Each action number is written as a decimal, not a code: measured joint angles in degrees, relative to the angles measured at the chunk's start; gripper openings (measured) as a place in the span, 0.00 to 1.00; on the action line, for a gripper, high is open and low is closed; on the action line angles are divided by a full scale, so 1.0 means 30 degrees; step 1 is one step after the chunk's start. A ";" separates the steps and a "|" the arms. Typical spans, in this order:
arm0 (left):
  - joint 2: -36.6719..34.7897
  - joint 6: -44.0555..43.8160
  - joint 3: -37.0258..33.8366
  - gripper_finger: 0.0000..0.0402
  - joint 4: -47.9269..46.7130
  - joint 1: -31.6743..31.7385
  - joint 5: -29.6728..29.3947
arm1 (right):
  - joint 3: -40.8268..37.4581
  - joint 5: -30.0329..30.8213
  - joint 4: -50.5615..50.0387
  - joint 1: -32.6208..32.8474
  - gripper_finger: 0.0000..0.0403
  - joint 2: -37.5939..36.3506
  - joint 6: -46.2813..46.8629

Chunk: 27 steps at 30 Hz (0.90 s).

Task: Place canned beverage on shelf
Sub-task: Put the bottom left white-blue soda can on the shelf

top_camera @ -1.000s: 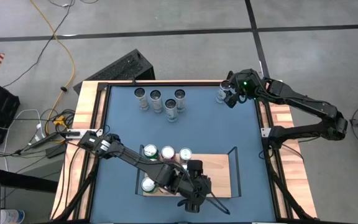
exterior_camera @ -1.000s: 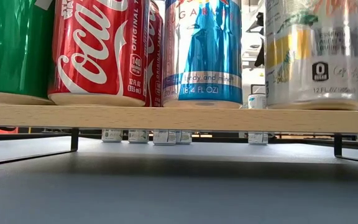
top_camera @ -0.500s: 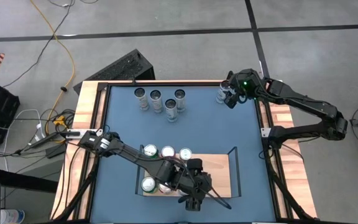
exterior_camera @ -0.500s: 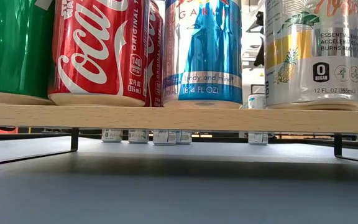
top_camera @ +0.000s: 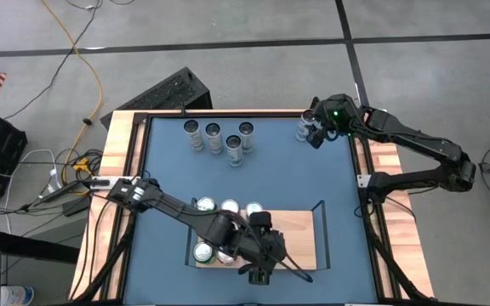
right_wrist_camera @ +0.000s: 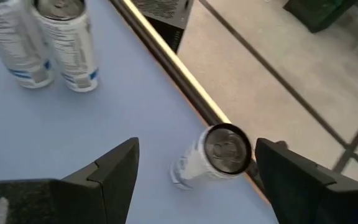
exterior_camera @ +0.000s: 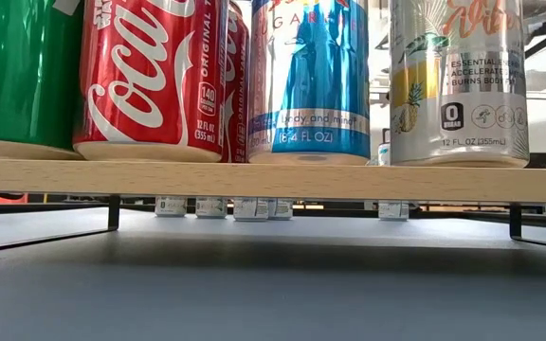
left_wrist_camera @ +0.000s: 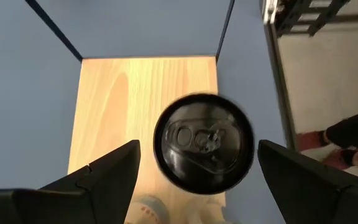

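On the shelf (exterior_camera: 273, 180) a silver can (exterior_camera: 458, 80) reads "ESSENTIAL", "0 SUGAR", "12 FL OZ", beside a blue-and-silver can (exterior_camera: 154, 76). The left gripper (left_wrist_camera: 197, 171) stands open around it, not touching. The right gripper (right_wrist_camera: 194, 168) hangs open over a far can (right_wrist_camera: 213, 155).

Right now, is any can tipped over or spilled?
No, nothing stands out. The cans on the shelf stand upright, the silver can too, and the cans at the table's far end are also standing. No spill shows.
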 joint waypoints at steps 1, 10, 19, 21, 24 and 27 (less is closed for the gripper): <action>-0.0007 -0.0150 0.0056 0.77 0.0034 0.0000 -0.0001 | 0.0000 -0.0211 0.0000 0.0000 0.76 0.0000 0.0080; -0.0004 -0.0065 -0.0007 0.77 0.0407 0.0000 -0.0205 | 0.0000 -0.0301 -0.0048 0.0007 0.76 0.0000 0.0433; -0.0603 -0.0181 0.0027 0.77 0.0366 0.0000 -0.0497 | 0.0000 -0.0301 -0.0051 0.0015 0.76 0.0000 0.0447; -0.0850 -0.0193 0.0027 0.77 0.0140 0.0000 -0.0748 | 0.0000 -0.0301 -0.0001 0.0015 0.76 0.0000 0.0447; -0.1481 -0.0118 0.0027 0.77 -0.0502 0.0000 -0.1536 | 0.0000 -0.0301 0.0000 0.0015 0.76 -0.0022 0.0447; -0.2414 0.0095 0.0027 0.77 -0.1747 0.0088 -0.3418 | 0.0000 -0.0294 0.0007 -0.0007 0.76 -0.0042 0.0447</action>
